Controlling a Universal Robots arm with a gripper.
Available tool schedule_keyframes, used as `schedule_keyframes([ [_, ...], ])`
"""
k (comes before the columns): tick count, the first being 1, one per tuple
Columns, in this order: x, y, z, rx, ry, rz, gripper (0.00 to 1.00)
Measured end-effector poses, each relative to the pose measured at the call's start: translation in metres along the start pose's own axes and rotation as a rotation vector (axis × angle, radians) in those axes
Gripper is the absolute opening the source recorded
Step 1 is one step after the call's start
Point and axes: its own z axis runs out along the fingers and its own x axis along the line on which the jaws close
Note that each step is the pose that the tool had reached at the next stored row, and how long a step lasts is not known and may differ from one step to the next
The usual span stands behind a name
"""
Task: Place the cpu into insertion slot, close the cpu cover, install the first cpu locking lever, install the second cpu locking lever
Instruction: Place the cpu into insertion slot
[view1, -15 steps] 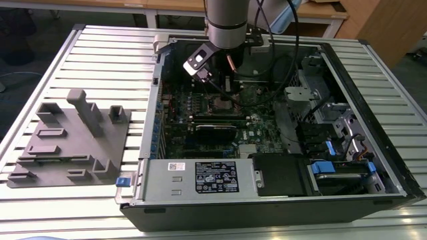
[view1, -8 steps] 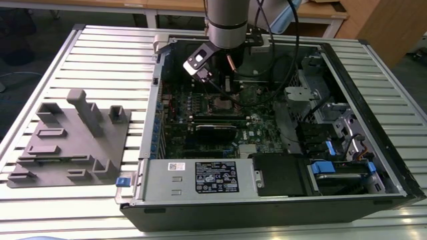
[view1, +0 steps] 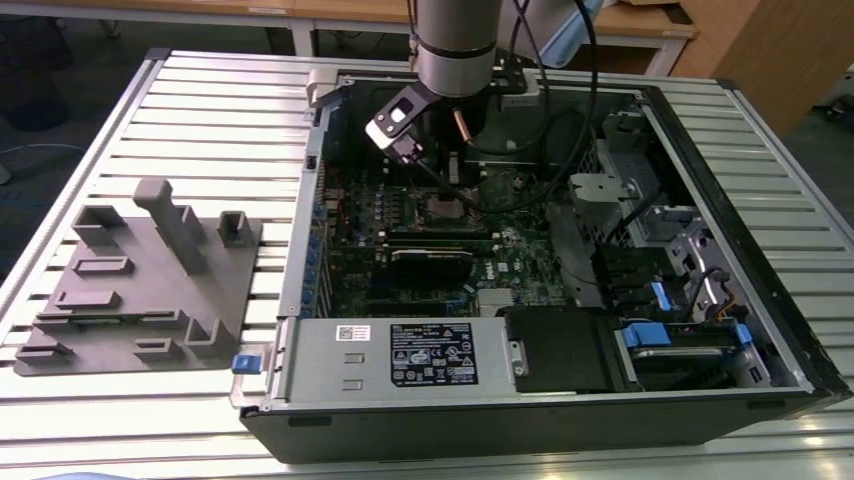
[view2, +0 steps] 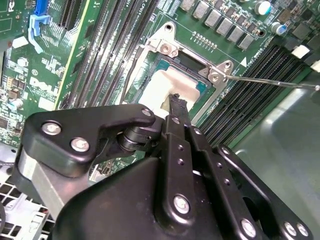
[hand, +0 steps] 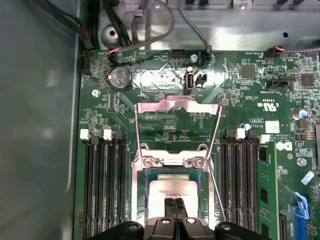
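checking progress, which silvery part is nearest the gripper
The cpu, the solid plate in the insertion slot under the gripper; the cpu cover, a raised frame, sits farther off.

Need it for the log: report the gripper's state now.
Gripper: shut, fingertips together over the cpu, nothing visibly held between them.

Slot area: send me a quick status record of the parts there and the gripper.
cpu: lying in the slot, metal top showing
cover: open, raised clear of the cpu
lever: thin rod, free, angled away from the slot
gripper: fingers together, tips over the cpu; contact unclear
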Motion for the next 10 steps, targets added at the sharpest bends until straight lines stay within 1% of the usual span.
schedule_keyframes([
  [2, -0.0001, 0.0000, 0.0001, 0.0003, -0.0016, 0.018, 0.11],
  [5, -0.0001, 0.0000, 0.0002, 0.0003, -0.0019, 0.021, 0.11],
  [10, 0.0000, -0.0004, 0.0058, 0.0003, -0.0019, 0.021, 0.11],
])
